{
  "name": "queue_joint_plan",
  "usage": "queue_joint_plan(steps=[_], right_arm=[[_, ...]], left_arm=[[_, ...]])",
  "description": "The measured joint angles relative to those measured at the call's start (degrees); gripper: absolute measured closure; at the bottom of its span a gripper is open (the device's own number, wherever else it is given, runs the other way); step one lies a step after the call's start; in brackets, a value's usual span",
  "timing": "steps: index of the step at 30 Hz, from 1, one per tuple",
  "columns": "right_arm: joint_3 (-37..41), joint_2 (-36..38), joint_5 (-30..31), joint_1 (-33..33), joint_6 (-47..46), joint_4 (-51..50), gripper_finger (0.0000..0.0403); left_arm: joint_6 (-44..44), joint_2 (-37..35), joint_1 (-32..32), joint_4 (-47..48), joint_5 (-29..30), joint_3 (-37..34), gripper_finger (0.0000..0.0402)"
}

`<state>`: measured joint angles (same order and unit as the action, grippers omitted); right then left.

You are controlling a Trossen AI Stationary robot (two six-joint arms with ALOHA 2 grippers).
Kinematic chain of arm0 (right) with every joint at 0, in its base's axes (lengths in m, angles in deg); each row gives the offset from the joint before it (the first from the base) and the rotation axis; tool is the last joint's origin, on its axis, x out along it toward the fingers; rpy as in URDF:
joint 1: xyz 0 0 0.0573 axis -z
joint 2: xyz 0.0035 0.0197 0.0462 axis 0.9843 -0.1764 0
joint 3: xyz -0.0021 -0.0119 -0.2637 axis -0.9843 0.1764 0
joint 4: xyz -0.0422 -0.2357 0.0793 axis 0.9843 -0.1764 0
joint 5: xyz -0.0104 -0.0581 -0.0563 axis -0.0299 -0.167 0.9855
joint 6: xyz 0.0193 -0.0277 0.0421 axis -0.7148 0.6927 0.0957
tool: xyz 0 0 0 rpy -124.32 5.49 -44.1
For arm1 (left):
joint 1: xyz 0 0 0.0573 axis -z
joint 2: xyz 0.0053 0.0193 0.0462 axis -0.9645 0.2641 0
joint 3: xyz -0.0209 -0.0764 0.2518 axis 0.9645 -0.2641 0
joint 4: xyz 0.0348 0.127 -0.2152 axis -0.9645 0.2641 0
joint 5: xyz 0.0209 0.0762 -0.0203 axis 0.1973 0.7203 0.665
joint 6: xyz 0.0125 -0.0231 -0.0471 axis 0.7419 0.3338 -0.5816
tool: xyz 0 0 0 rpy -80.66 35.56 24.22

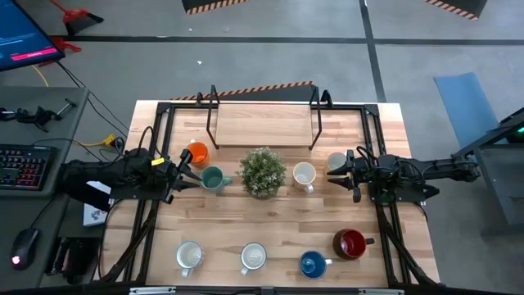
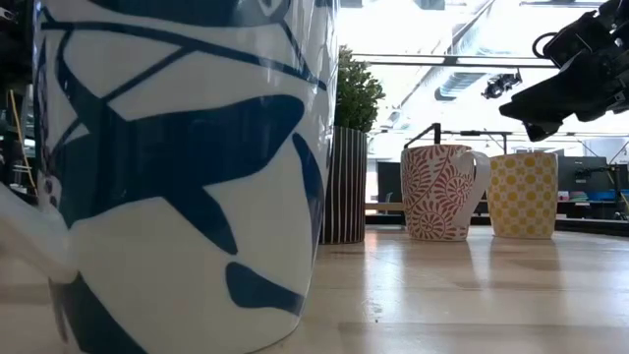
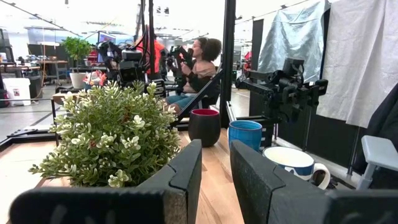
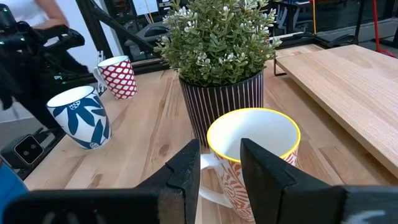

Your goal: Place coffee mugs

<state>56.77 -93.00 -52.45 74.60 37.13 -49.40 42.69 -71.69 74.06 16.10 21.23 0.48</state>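
You have eight mugs spread over the table (image 1: 278,229). In the middle row, the orange mug (image 1: 197,153) and the teal-green mug (image 1: 214,179) sit close together left of the potted plant (image 1: 263,171); a white mug with a yellow rim (image 1: 304,175) stands just right of the plant, and another pale mug (image 1: 336,163) lies beyond it, right at the right gripper's fingertips. Along the near edge you see two white mugs (image 1: 189,256), (image 1: 253,257), then the blue mug (image 1: 313,264) and the dark red mug (image 1: 350,243). Every mug whose inside you can see from above looks empty; the yellow-rimmed one shows a bare white interior in the right wrist view (image 4: 252,140).

The left gripper (image 1: 185,172) hovers just left of the teal-green mug, its fingers parted with nothing between them in the left wrist view; you cannot tell from above whether it touches that mug. The right gripper (image 1: 342,171) sits just right of the pale mug, jaws apart; its wrist view shows the gap between the fingers lined up with the yellow-rimmed mug, not closed on anything.

The plant stands in a dark striped pot (image 4: 221,104), leafy and upright. A raised wooden shelf on a black frame (image 1: 262,127) lies at the far side with nothing on it
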Motion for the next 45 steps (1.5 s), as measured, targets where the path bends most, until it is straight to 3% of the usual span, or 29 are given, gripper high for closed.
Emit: queue_joint_plan(steps=[27,35,45], right_arm=[[0.0,0.0,0.0,0.0,0.0,0.0,0.0306],[0.0,0.0,0.0,0.0,0.0,0.0,0.0306],[0.0,0.0,0.0,0.0,0.2,0.0,0.0306]], left_arm=[[0.0,0.0,0.0,-0.4,0.0,0.0,0.0326],[0.0,0.0,0.0,-13.0,11.2,0.0,0.0326],[-7.2,0.0,0.0,-19.4,11.9,0.0,0.0326]])
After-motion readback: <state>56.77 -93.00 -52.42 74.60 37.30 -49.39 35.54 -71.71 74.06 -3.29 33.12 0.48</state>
